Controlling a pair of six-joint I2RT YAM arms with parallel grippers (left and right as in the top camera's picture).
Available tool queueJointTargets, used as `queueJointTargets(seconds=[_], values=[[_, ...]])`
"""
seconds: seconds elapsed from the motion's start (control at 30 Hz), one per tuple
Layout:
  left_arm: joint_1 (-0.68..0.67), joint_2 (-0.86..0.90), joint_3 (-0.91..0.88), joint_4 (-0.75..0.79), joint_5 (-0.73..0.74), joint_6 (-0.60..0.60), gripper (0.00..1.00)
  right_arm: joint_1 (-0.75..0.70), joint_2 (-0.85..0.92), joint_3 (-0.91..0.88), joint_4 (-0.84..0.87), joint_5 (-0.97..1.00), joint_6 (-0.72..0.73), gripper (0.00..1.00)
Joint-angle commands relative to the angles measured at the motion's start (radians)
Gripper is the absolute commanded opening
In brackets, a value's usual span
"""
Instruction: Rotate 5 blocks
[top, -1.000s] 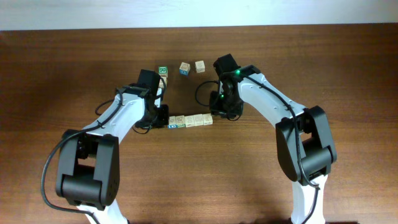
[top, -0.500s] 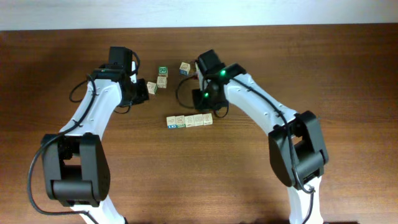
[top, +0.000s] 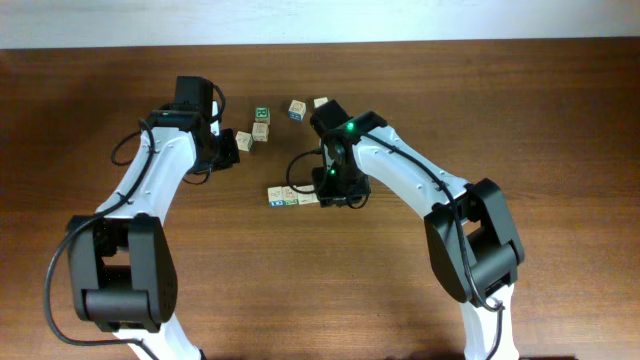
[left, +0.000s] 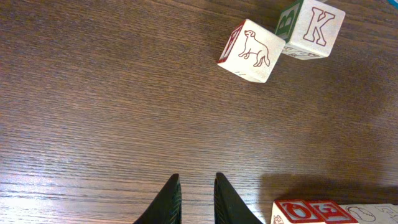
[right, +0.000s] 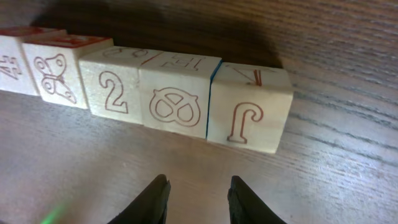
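Observation:
Several pale wooden blocks lie side by side in a row (top: 285, 196); in the right wrist view they show a butterfly (right: 55, 79), a 2 (right: 114, 93), a pretzel (right: 175, 104) and a J (right: 247, 115). My right gripper (top: 333, 194) (right: 198, 190) hovers open at the row's right end, close to the pretzel and J blocks, holding nothing. My left gripper (top: 228, 150) (left: 194, 190) is slightly open and empty over bare wood. A dog block (left: 252, 42) (top: 243, 140) and a K block (left: 316, 28) (top: 260, 131) lie loose ahead of it.
A cube with a bright green top (top: 262, 114) sits behind the K block. Two more loose cubes (top: 297, 109) (top: 320, 102) lie at the back near the right arm's wrist. The row's left end (left: 311, 211) shows at the left wrist view's lower right.
The left gripper left the row's left end and moved up-left beside the loose dog block. The right gripper went back toward the rear cubes, then returned to the row's right end.

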Motion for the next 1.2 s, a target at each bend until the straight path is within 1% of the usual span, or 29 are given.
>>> queueJointTargets(seconds=[0.0, 0.27, 0.9, 0.97, 1.07, 1.17], values=[[0.003, 0.009, 0.013, -0.005, -0.004, -0.002, 0.17, 0.008, 0.014, -0.026, 0.019, 0.013, 0.011, 0.33], [0.003, 0.009, 0.013, -0.005, -0.004, -0.002, 0.17, 0.008, 0.014, -0.04, 0.074, 0.018, 0.002, 0.33], [0.003, 0.009, 0.013, -0.013, -0.003, -0.002, 0.17, 0.008, 0.014, -0.04, 0.094, 0.021, -0.005, 0.33], [0.003, 0.009, 0.013, -0.017, -0.003, -0.002, 0.17, 0.008, 0.005, -0.032, 0.085, -0.006, -0.024, 0.33], [0.003, 0.009, 0.013, -0.019, -0.004, -0.002, 0.17, 0.008, -0.035, 0.029, 0.06, -0.005, -0.043, 0.34], [0.003, 0.009, 0.013, -0.019, -0.003, -0.002, 0.17, 0.008, -0.04, 0.058, 0.084, 0.003, -0.043, 0.34]])
